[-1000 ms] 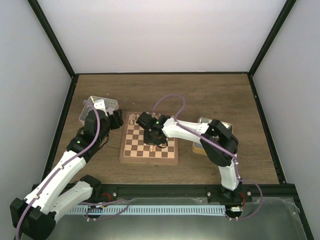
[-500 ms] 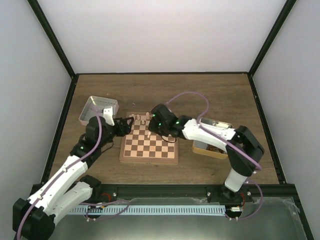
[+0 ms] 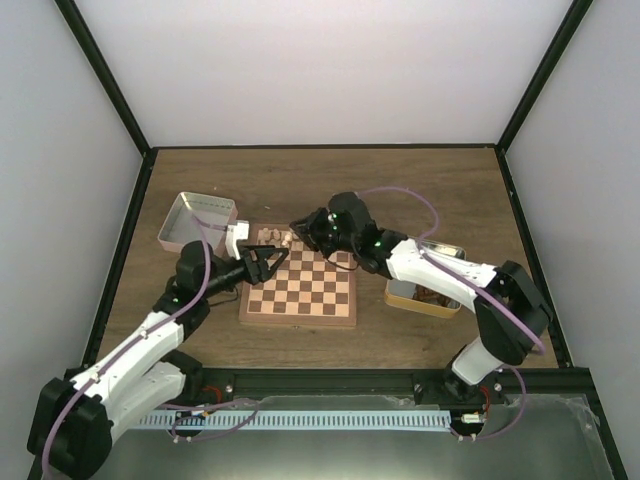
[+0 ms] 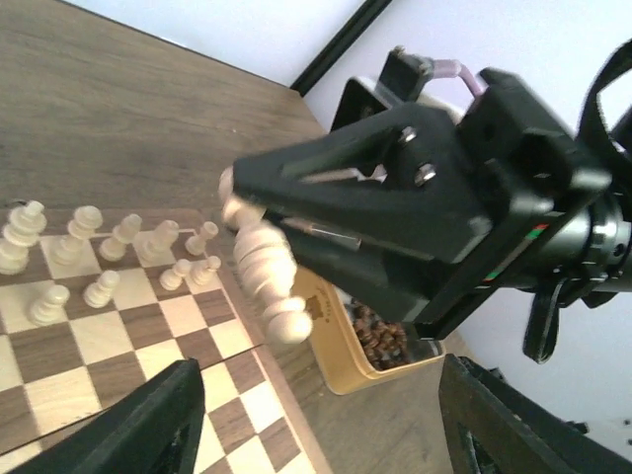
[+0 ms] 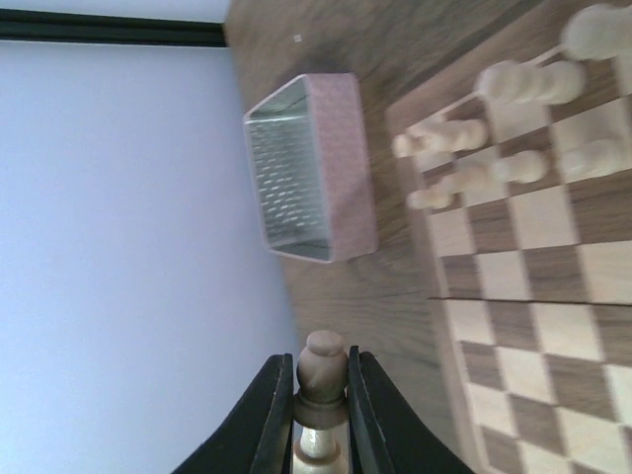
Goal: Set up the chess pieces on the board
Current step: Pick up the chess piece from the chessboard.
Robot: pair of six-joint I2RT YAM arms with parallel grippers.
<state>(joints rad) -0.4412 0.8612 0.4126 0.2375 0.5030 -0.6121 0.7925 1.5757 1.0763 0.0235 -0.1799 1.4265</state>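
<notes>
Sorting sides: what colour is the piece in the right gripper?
Pale cream chess piece, clearest in the left wrist view.

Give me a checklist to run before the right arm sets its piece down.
1. Right gripper shut on the held piece: ok.
2. Held piece upright for placing: cannot tell.
3. Left gripper open and empty: ok.
4. Left gripper clear of the right arm's way down: not ok, it hovers close by over the board.
5. Placed pieces standing in the far rows: ok.
6. Target square free: cannot tell which square is meant.
</notes>
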